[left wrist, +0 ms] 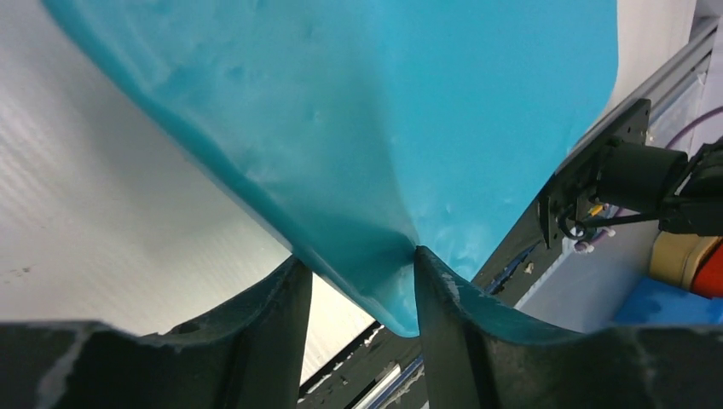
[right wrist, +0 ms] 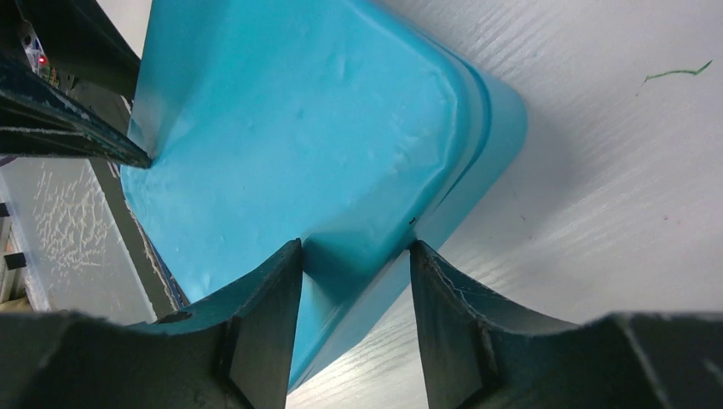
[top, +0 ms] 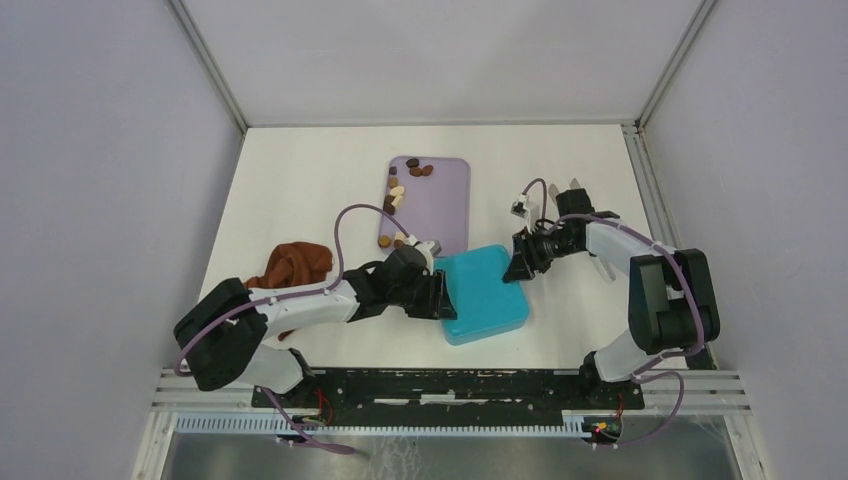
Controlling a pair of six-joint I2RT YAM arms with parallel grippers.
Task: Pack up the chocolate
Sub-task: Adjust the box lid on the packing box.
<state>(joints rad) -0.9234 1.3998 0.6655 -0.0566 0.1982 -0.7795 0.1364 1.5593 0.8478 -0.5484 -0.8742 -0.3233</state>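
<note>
While the left hand (top: 444,294) and right hand (top: 518,265) pinch opposite edges of a rounded teal box (top: 490,297), small brown-and-cream chocolate pieces (top: 397,196) line the left edge of a lilac tray (top: 446,196).

The white table (top: 300,180) is lit brightly and evenly from above; soft shadows are cast. In the wrist views, near fingers (left wrist: 264,332) are rendered dark.
</note>
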